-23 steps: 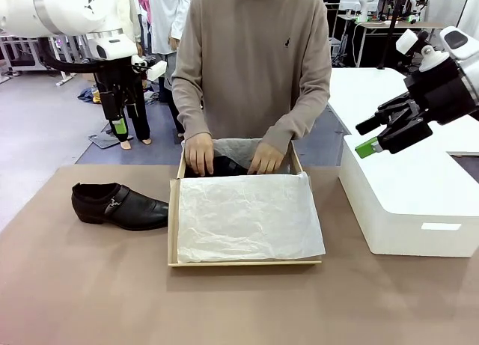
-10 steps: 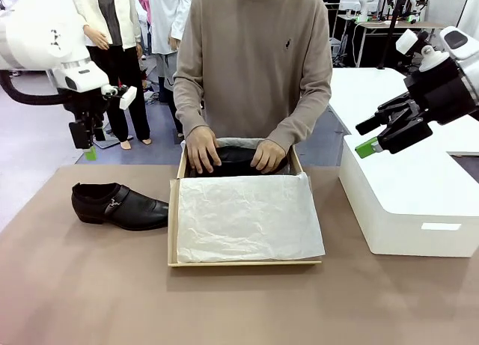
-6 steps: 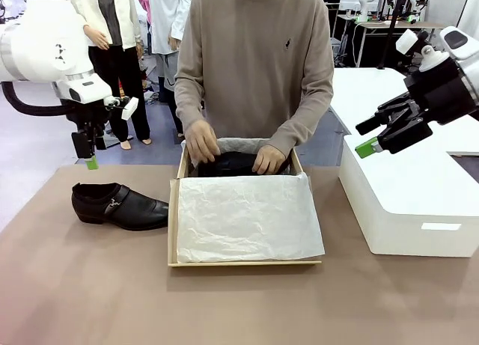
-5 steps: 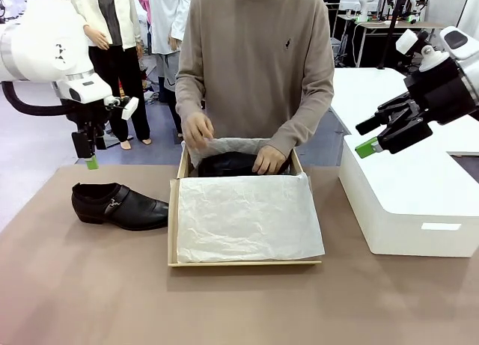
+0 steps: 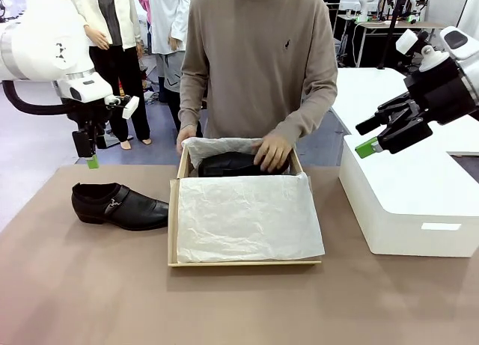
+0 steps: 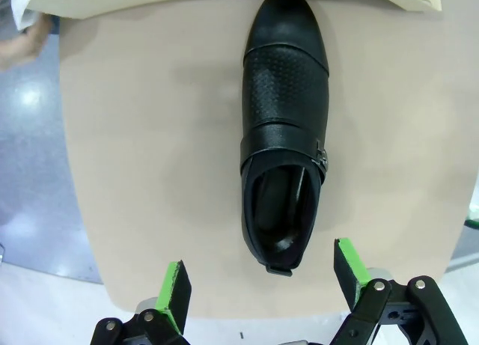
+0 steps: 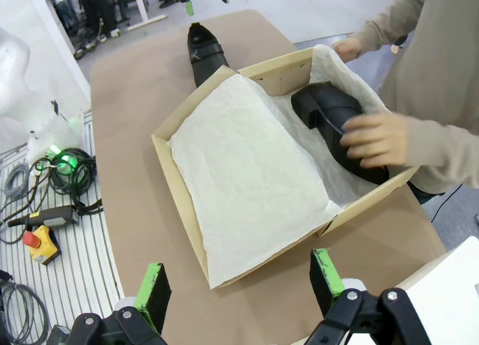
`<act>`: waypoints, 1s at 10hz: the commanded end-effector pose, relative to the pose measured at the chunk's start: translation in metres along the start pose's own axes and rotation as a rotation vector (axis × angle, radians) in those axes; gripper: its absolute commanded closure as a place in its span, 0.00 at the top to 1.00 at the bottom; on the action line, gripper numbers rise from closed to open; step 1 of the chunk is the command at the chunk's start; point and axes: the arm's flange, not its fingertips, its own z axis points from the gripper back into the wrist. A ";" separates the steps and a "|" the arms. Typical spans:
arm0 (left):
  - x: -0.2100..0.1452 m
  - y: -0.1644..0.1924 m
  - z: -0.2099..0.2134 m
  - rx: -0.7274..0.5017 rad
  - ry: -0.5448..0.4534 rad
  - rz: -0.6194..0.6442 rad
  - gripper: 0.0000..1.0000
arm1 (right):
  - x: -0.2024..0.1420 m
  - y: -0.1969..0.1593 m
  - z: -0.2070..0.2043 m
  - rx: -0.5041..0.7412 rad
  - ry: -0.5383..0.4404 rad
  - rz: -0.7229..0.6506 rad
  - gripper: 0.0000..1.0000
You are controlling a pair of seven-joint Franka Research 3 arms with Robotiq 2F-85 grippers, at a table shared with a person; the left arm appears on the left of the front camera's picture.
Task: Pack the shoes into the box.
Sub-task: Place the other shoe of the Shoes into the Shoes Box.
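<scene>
While my left gripper (image 6: pixel 262 279) hangs above the left part of the table (image 5: pixel 90 285), its green pads stand wide apart with nothing between them. Straight below it, in the wrist view, lies the loose shoe (image 6: pixel 284 128), black and glossy, on its sole, heel toward my fingers and toe pointing at the box; its small buckle (image 6: pixel 322 159) sits on the side strap. From the front, this shoe rests just beside the box's left wall, apart from it, and my gripper is above and behind its heel end, not touching it. My right gripper (image 7: pixel 239 274) is also spread wide and empty, held in the air over the white plastic box (image 5: pixel 408 203) at the table's right side, looking down at an angle on the cardboard box (image 7: pixel 179 210). That cardboard box sits mid-table, lid flap open, with crinkled tissue paper (image 5: pixel 247 218) spread across its nearer part. The second shoe (image 7: pixel 333 120) lies in the far end on the tissue. One hand (image 7: pixel 370 139) of the person rests on it; the other hand (image 7: pixel 346 47) is at the box's far corner.
</scene>
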 end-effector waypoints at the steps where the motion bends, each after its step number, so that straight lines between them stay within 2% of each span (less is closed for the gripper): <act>1: -0.001 0.001 -0.007 -0.001 -0.004 -0.015 1.00 | 0.000 -0.002 -0.002 0.011 -0.033 0.023 1.00; 4: -0.013 0.001 -0.035 0.035 -0.011 -0.022 1.00 | 0.000 -0.002 -0.002 0.011 -0.033 0.023 1.00; 10: -0.033 0.002 -0.067 -0.040 -0.038 -0.037 1.00 | 0.000 -0.002 -0.002 0.011 -0.033 0.023 1.00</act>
